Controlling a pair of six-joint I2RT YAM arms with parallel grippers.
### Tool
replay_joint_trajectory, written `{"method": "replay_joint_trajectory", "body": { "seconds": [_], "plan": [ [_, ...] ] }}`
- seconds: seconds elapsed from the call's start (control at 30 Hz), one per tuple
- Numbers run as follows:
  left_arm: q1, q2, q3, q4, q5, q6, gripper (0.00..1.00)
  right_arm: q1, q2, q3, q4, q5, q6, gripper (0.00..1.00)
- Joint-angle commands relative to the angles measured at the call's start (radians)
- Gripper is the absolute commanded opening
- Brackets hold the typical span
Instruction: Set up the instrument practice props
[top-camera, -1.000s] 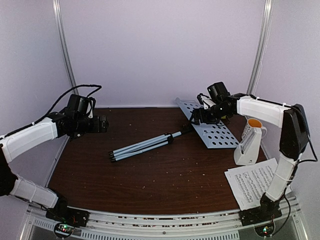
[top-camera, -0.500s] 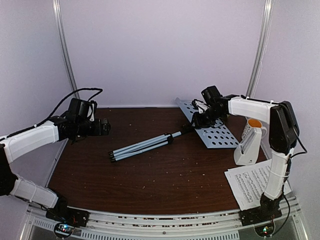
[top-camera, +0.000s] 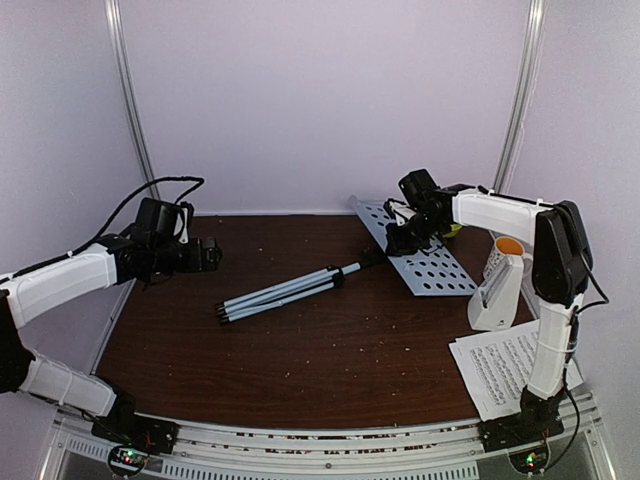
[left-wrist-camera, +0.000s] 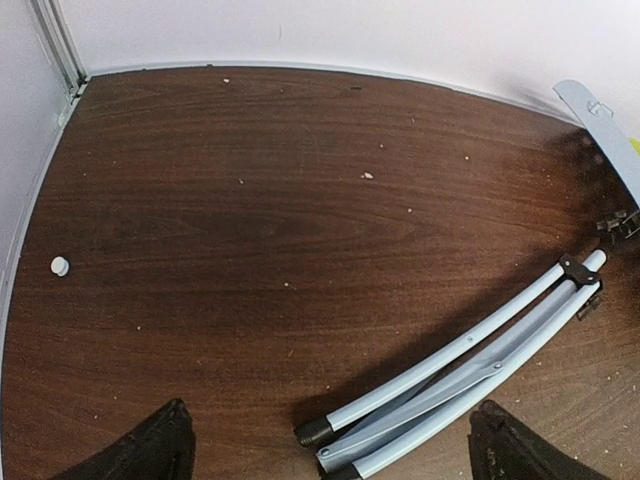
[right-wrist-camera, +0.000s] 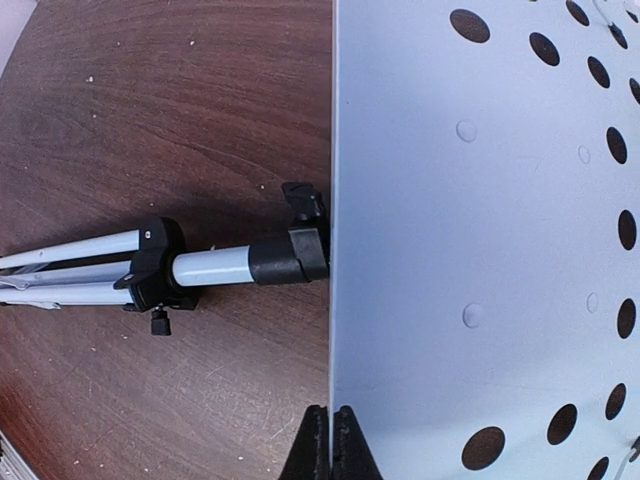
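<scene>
Lying flat on the dark brown wooden table (top-camera: 300, 370): the silver folding music stand (top-camera: 285, 290), legs shut up together, not yet standing. Joined to its far end, over on the right: the white metal desk with round holes (top-camera: 430, 262).

Nipping that desk's thin left edge, close to the pole: the right gripper (right-wrist-camera: 330, 440), fingers pressed nearly together with just the thin sheet between. Likely gripped there so as to lift the top end first.

Hanging over the left side of the table, well apart from the legs: the left gripper (top-camera: 207, 252), fingers spread wide, holding nothing. Maybe placed there to catch the legs.

Waiting at the right, near the front edge: the small white pyramid-shaped metronome (top-camera: 496, 292) and the white sheet-music pages (top-camera: 505, 365), out of the way till needed.
</scene>
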Motion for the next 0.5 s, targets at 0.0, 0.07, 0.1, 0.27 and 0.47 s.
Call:
{"method": "replay_joint_trajectory", "body": {
  "seconds": [0.0, 0.07, 0.1, 0.27, 0.47],
  "plan": [
    [0.008, -0.035, -0.010, 0.046, 0.033, 0.020, 0.98, 0.052, -0.108, 0.061, 0.017, 0.083, -0.093, 0.00],
    [0.009, -0.046, -0.007, 0.046, 0.043, 0.038, 0.98, 0.072, -0.151, 0.068, 0.014, 0.147, -0.128, 0.00],
    [0.008, -0.053, -0.007, 0.046, 0.043, 0.043, 0.98, 0.079, -0.170, 0.070, 0.014, 0.173, -0.142, 0.00],
    [0.008, -0.093, -0.004, 0.040, 0.055, 0.064, 0.98, 0.113, -0.280, 0.074, 0.028, 0.289, -0.196, 0.00],
    [0.008, -0.151, -0.012, 0.068, 0.128, 0.081, 0.98, 0.164, -0.423, 0.056, 0.111, 0.394, -0.254, 0.00]
  ]
}}
